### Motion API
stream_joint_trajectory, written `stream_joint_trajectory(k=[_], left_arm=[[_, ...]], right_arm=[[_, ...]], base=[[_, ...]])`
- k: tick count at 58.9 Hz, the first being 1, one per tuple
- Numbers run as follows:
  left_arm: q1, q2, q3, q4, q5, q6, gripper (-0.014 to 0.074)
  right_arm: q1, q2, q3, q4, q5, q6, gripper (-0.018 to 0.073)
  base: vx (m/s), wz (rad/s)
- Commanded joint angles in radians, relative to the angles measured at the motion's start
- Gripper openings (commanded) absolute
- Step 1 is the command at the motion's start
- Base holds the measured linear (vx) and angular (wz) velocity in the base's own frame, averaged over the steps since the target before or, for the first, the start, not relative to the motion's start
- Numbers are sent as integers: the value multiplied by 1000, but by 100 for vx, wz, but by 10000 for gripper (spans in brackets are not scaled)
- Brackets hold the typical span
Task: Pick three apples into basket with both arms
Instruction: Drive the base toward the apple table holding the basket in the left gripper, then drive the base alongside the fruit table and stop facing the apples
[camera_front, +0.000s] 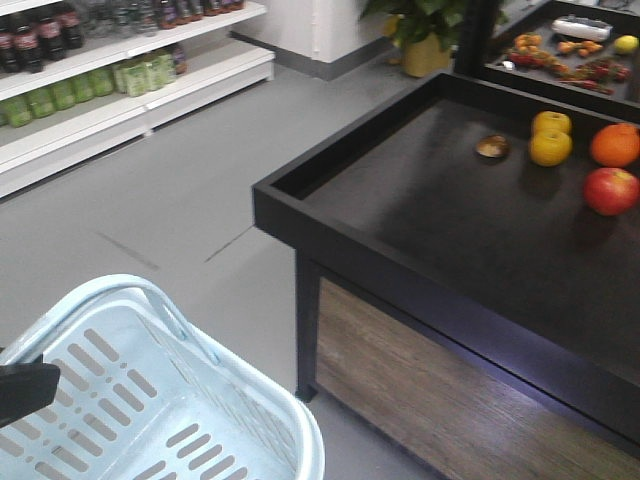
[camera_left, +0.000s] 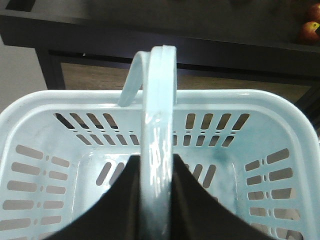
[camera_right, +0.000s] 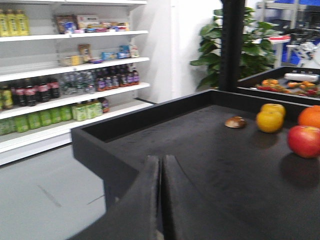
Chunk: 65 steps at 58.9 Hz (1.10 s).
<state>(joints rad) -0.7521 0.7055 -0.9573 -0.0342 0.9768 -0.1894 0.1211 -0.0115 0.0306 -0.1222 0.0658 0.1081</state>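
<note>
left gripper (camera_left: 156, 167) clenched on the basket (camera_left: 240, 96) handle, off the desk (camera_front: 450, 230) by its front-left corner; right gripper (camera_right: 160, 165) clenched empty (one apple (camera_front: 611, 190) visible, on desk just beside an orange (camera_front: 615, 145)).

Robot body, as seen.

The left gripper (camera_left: 156, 160) has two fingers (camera_left: 117, 200) in matte black. They are broad at the base and narrow upward to blunt tips, with gently curved inner edges. Their surfaces are plain and unglossed.

The right gripper (camera_right: 161, 160) has two fingers (camera_right: 137, 210) in charcoal black. They are long wedges with flat faces and a faint dusty sheen, with a thin straight seam between them. A pale fleck (camera_right: 160, 233) sits at the foot of that seam; the wrist view is soft there, so it may be a fastener.

In the front view, a black robot part (camera_front: 25, 392) shows at the left edge. It is blunt-ended, flat-topped and smooth.
</note>
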Motion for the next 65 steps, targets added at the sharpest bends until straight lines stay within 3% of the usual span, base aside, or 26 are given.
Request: stream_joint_trajectory(k=[1, 65], left_arm=[[-1, -1, -24, -5, -86, -11, -6], [-1, -1, -24, -5, -86, -11, -6]], right_arm=[[-5, -12, 9, -7, -72, -8, -5], [-5, -12, 9, -7, -72, -8, -5]], base=[[9, -44], [9, -36]])
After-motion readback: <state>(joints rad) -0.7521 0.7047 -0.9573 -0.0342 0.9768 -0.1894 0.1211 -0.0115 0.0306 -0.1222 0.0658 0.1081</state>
